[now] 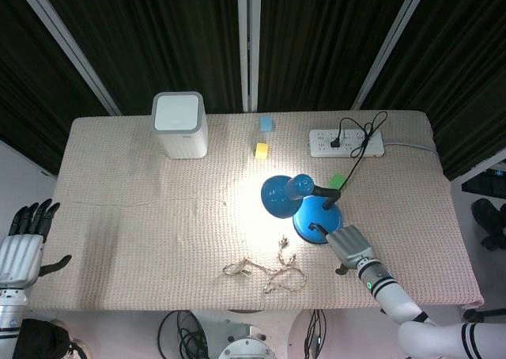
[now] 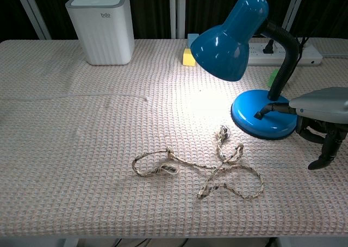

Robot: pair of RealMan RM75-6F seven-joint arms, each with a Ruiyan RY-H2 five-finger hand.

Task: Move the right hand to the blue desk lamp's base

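Observation:
The blue desk lamp is lit, its shade (image 1: 278, 195) (image 2: 231, 37) aimed left and down over its round base (image 1: 316, 219) (image 2: 265, 116). My right hand (image 1: 352, 246) (image 2: 321, 103) lies just right of the base. One outstretched finger (image 2: 261, 114) touches the base's top near the black switch. Its other fingers curl under the palm, the thumb points down, and it holds nothing. My left hand (image 1: 25, 240) hangs off the table's left edge with fingers spread and empty.
A frayed rope (image 1: 265, 270) (image 2: 201, 168) lies in front of the lamp. A white box (image 1: 180, 124) (image 2: 101, 26) stands at the back left. A power strip (image 1: 345, 143) and small yellow (image 1: 261, 149), blue (image 1: 266, 123) and green (image 1: 337, 181) blocks sit behind the lamp.

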